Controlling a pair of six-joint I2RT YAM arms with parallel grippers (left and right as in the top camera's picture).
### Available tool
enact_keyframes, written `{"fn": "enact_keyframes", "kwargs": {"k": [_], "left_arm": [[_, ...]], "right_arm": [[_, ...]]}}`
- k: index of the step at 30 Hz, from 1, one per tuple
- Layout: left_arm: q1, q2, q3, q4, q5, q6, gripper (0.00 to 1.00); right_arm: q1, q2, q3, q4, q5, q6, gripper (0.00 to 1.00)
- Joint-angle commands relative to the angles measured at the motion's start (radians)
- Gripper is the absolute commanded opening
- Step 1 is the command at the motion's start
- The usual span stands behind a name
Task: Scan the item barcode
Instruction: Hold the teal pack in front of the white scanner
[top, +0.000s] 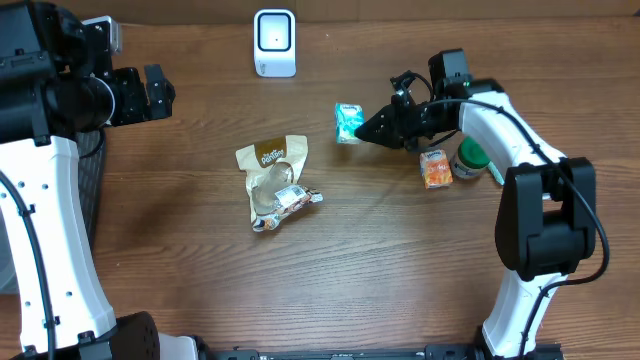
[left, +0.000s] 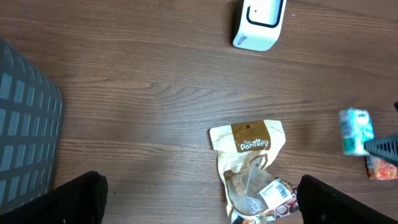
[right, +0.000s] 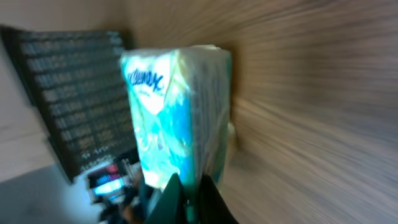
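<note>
Teal tissue pack (right: 174, 106) — Kleenex logo (right: 147, 81), right wrist only

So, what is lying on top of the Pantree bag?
Nothing; the barcode label is on the crumpled lower end of the Pantree bag itself.

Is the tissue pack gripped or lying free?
Gripped. The right gripper has its fingers pinched shut on the tissue pack, at its lower edge in the wrist view.
</note>
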Motion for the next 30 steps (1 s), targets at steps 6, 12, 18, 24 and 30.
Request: {"fn": "enact_keyframes", "kwargs": {"k": [6, 12, 18, 24, 30], "left_arm": [[0.004, 0.002, 0.008, -0.001, 0.008, -0.013, 1.0], [0.004, 0.002, 0.008, -0.001, 0.008, -0.013, 1.0], [0.004, 0.002, 0.008, -0.001, 0.008, -0.013, 1.0], [0.004, 0.002, 0.008, -0.001, 0.008, -0.013, 0.99], [0.004, 0.002, 0.008, -0.001, 0.008, -0.013, 1.0]], "right_arm": [[0.101, -0.086, 0.301, -0.284, 0.455, -0.14, 0.04], [0.317, -0.085, 0.431, -0.206, 1.033, -0.09, 0.04], [0.433, -0.039, 0.431, 0.01, 1.365, -0.183, 0.04], [0.44, 0.011, 0.431, 0.17, 1.418, -0.266, 0.04], [0.441, 0.035, 0.431, 0.379, 1.41, -0.423, 0.04]]}}
